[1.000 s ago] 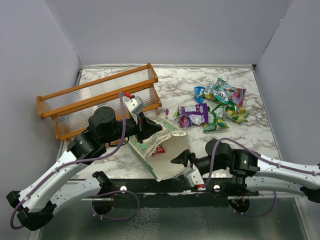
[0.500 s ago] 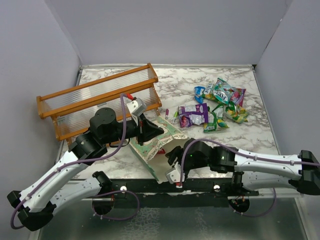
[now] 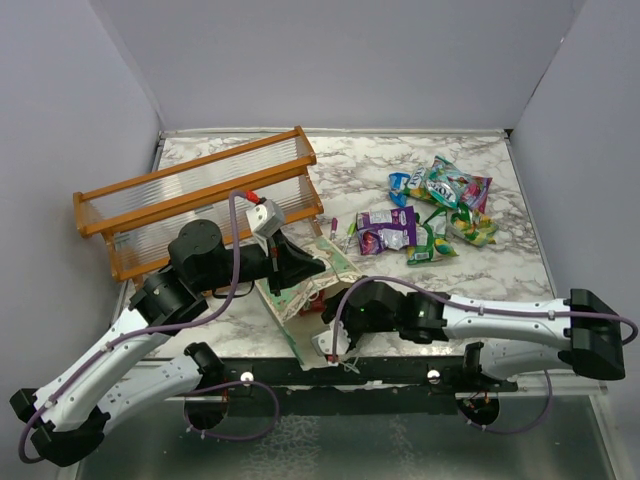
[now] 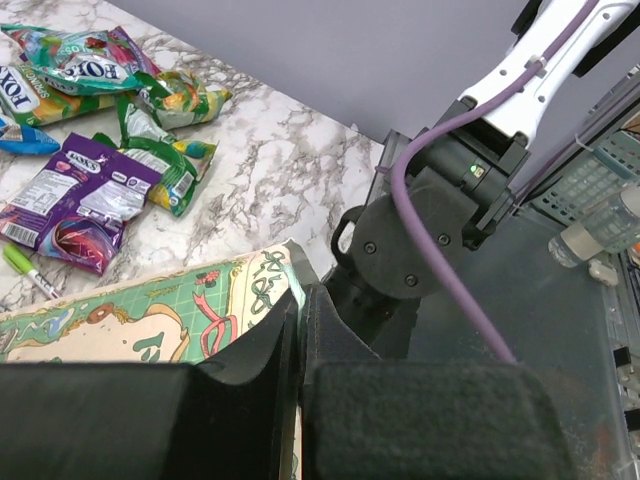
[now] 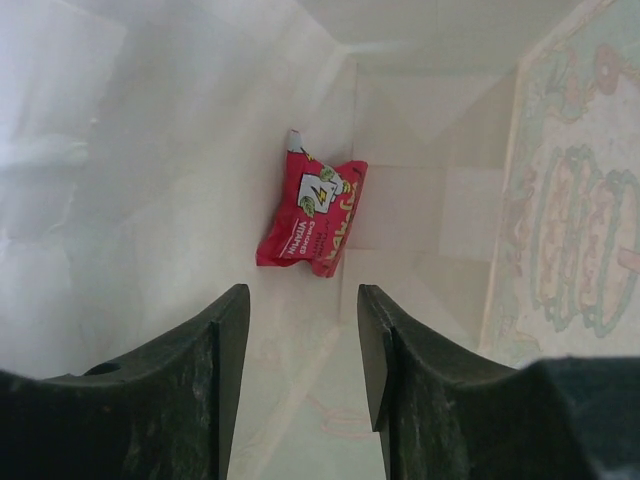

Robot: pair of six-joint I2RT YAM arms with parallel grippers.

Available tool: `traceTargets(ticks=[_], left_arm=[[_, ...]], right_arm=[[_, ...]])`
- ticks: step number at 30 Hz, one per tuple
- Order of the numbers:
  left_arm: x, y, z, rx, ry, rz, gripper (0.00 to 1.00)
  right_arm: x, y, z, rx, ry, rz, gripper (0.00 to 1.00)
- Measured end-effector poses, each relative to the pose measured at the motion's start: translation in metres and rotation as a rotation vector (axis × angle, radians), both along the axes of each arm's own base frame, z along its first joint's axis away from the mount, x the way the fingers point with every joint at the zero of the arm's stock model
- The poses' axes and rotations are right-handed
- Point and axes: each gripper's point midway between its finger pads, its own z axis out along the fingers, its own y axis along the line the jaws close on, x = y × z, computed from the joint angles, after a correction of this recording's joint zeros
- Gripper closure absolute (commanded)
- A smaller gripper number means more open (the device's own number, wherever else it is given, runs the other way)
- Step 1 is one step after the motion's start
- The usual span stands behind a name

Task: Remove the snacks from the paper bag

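**Top external view:** The paper bag (image 3: 345, 265) is lying on its side at the 6 o'clock edge of the desk (image 3: 500, 290). The left pincer (image 3: 312, 266) is clamping the bag's upper wall. The right pincer (image 3: 330, 315) is sitting in the bag's mouth. Loose snack packets (image 3: 440, 210) are lying at 1 o'clock from the bag.

**Left wrist view:** The left pincer (image 4: 300, 310) is pinching the printed bag (image 4: 150, 320) edge, jaws almost together.

**Right wrist view:** The right pincer (image 5: 300, 310) is holding its fingers apart, gripping nothing. A red packet (image 5: 312, 215) is lying inside the bag (image 5: 150, 180), at 12 o'clock from the fingertips, untouched.
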Motion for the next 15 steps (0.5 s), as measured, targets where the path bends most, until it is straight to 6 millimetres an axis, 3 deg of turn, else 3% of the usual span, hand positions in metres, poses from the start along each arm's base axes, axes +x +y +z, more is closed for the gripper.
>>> traceTargets(ticks=[15], left_arm=[[-0.003,-0.006,0.004,-0.024,0.020,-0.033,1.00]], right_arm=[[0.016,0.010,-0.024,-0.043,0.040,-0.132,0.49]])
